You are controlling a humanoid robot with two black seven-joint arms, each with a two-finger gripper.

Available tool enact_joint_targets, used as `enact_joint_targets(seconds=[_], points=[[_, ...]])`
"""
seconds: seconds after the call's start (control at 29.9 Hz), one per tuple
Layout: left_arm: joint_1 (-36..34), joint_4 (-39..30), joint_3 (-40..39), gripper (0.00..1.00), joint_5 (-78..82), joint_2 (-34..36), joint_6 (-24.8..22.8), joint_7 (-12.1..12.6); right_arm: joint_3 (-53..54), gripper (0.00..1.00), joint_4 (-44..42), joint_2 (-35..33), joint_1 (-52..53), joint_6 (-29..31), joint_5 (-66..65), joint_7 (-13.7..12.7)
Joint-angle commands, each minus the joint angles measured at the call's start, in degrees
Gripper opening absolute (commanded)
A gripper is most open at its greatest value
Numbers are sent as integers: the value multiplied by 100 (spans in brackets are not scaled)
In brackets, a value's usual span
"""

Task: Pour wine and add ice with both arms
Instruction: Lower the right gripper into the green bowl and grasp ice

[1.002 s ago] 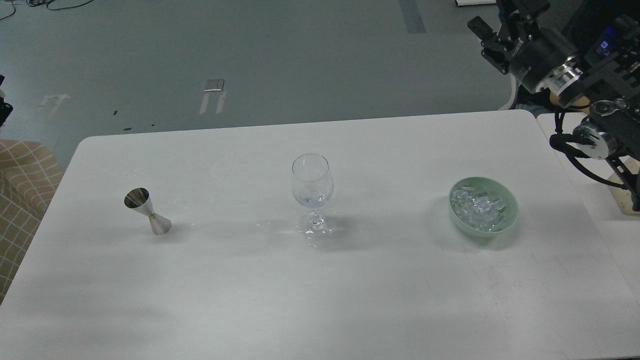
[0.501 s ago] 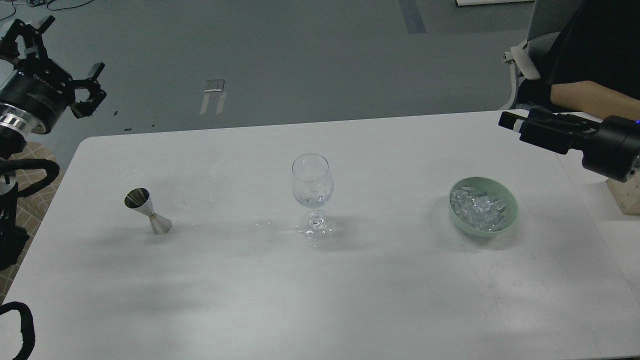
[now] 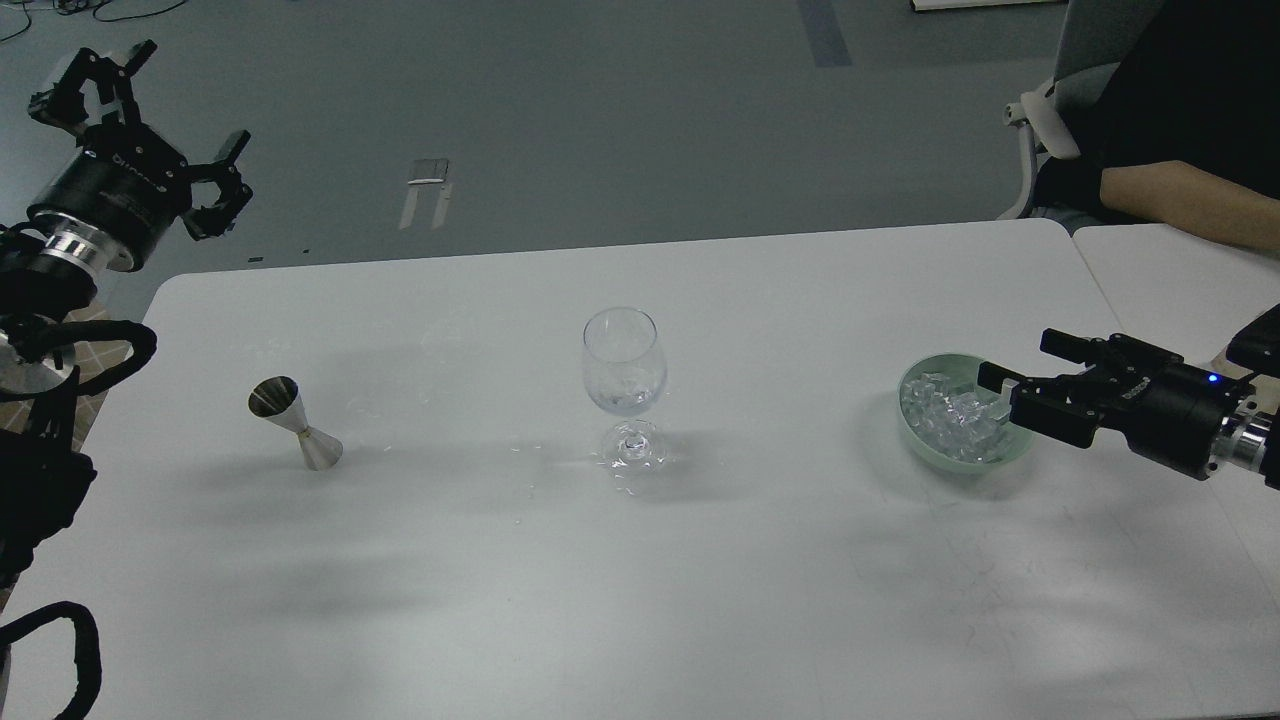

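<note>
Head view, left to right. Left gripper [image 3: 140, 125]: raised beyond the table's far left corner, fingers spread wide, holding nothing. Jigger [image 3: 293, 422]: steel, double-coned, standing upright on the white table [image 3: 640, 600], well left of centre. Wine glass [image 3: 625, 385]: clear, stemmed, upright at the table's centre; whether it contains any wine cannot be told, though small glints show near the bottom of its cup. Bowl [image 3: 925, 450]: pale green, right of centre, filled with ice [image 3: 950, 412], many clear cubes heaped together. Right gripper [image 3: 1015, 362]: reaching in from the right edge, over the bowl's right rim, fingers parted and empty, the nearer fingertip still well above the cubes. Person's forearm [image 3: 1190, 200]: resting beyond the table at upper right.
</note>
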Motion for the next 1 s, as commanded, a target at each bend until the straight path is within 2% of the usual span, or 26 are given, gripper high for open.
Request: enact_joint_targets(seconds=[0.0,0.13,0.17,0.23,0.27,0.33,0.57,0.97], points=[[2,-36,-4,98,-6,10,0,1,18,99,-360,349,-24,-74,-173,-35],[2,-36,-4,98,-6,18,0,1,9,92,-546,517,-15,-83,-217,-219],[2,-53,-4,98,-6,18,0,1,9,83,-563,535,-24,-83,-278,-315],[2,-132,-4,98,-6,18,0,1,9,74,-607,535,-24,-74,-331,-377],[11,-184,-4,98,2,18,0,1,0,64,-625,535,-24,-48,-340,-404],[11,-211,-4,98,2,18,0,1,0,58,-669,561,-33,-48,-340,-456],[2,-211,-4,98,-6,27,0,1,-8,54,-686,640,-77,-48,-340,-466],[11,-238,-4,98,-6,18,0,1,-26,57,-906,877,-59,5,-340,-474]])
